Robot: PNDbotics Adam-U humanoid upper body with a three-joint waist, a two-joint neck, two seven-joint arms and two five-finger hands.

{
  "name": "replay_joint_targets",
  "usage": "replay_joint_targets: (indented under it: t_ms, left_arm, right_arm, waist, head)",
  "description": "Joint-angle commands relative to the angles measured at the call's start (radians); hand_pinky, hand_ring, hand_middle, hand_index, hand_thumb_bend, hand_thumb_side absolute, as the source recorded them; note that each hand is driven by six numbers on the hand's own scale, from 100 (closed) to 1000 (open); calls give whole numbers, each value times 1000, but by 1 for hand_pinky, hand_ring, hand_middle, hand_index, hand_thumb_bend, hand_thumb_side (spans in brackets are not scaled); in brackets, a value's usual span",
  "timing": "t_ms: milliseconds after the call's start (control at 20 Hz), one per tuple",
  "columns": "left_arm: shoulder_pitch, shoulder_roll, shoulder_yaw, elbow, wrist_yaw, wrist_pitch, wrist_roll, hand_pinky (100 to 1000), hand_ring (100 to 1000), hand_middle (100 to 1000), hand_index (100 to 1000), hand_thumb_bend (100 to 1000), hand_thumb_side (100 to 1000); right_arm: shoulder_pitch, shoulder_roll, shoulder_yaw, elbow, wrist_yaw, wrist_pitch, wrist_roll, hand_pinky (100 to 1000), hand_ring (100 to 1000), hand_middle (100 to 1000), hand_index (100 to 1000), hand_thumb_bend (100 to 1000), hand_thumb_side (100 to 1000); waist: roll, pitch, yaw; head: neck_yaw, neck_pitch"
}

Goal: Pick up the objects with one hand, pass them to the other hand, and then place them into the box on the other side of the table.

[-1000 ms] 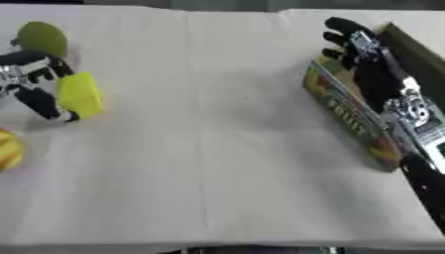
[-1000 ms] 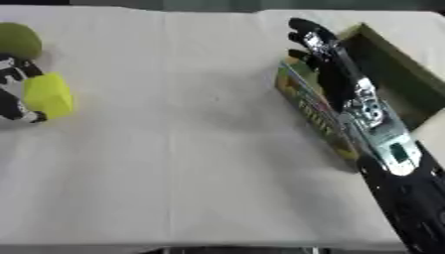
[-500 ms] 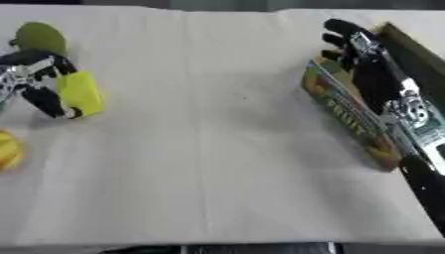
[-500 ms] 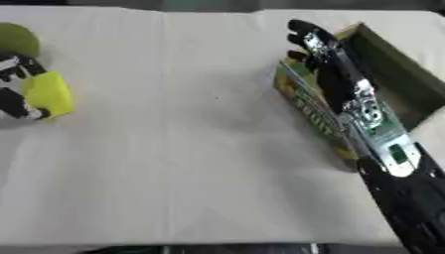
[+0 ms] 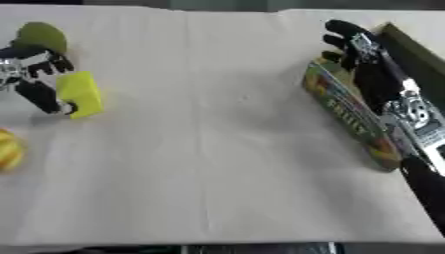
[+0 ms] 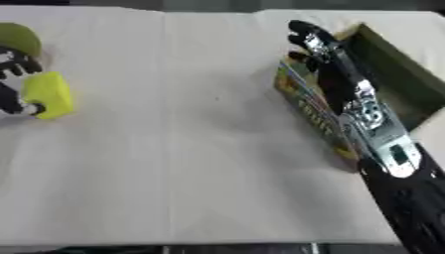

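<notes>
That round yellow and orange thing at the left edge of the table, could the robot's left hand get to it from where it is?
Probably yes. The left hand is open beside a yellow block, and the round yellow and orange thing lies just nearer the camera on bare white cloth, with nothing between them.

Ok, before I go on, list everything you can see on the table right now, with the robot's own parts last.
Block: one, yellow, left side of the table, beside the left hand's fingers.
Round fruit: one, olive green, far left, just beyond the block.
Ball-shaped thing: one, yellow with red streaks, left edge, nearer than the block.
Box: one, green with printed side, right side of the table.
Tablecloth: one, white, covers the table.
Left hand: black and silver, open at the block.
Right hand: black, over the box's far end.
</notes>
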State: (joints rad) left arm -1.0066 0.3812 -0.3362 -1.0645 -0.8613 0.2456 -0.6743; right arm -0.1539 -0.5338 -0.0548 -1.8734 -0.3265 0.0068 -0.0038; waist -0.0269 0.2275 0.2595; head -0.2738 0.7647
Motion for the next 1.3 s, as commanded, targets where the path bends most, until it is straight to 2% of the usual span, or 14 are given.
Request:
replay_joint_targets:
  t_ms: [50, 250, 400, 600, 800, 1000, 1150, 1300]
  left_arm:
    - [-21, 22, 10, 3, 6, 1, -12, 815, 831, 779, 845, 449, 100]
    - [-21, 20, 9, 25, 1, -3, -22, 814, 830, 777, 839, 439, 100]
    - [-20, 19, 11, 29, 3, -4, -17, 796, 814, 753, 810, 391, 100]
    - [-16, 19, 16, 19, 22, 8, 12, 729, 735, 642, 738, 315, 100]
    - [-8, 24, 21, 2, 54, 26, 34, 608, 603, 514, 601, 220, 100]
    - [16, 46, 46, -63, 115, 30, 65, 584, 573, 476, 550, 178, 100]
    - [36, 67, 74, -134, 160, 42, 106, 555, 546, 455, 528, 106, 100]
    - [52, 84, 118, -210, 204, 44, 153, 532, 524, 439, 516, 100, 100]
  right_arm:
    - [-5, -17, -8, -13, 1, 1, -5, 916, 971, 933, 893, 100, 792]
    - [-6, -18, -9, -16, 0, 0, -6, 916, 971, 933, 893, 100, 789]
    - [-6, -18, -10, -18, -2, -1, -8, 915, 971, 933, 894, 100, 790]
    - [-5, -19, -11, -20, -4, -1, -9, 915, 971, 934, 894, 100, 790]
    - [-4, -21, -11, -21, -5, -1, -10, 915, 971, 934, 894, 100, 788]
    - [-2, -24, -14, -25, -5, -2, -11, 915, 971, 933, 893, 100, 786]
    - [-1, -29, -16, -30, -5, -3, -13, 914, 971, 932, 893, 100, 783]
    - [1, -34, -18, -38, -4, -3, -14, 913, 971, 933, 893, 100, 781]
  waist:
    - [10, -27, -2]
    - [10, -26, -4]
    - [10, -26, -7]
    - [10, -28, -9]
    - [10, -31, -11]
    - [10, -35, -14]
    - [9, -38, -15]
    - [7, -41, -14]
  head:
    - [3, 5]
    - [6, 5]
    - [5, 5]
    - [6, 5]
    - [3, 5]
    - [-15, 5]
    - [-29, 5]
    - [-33, 5]
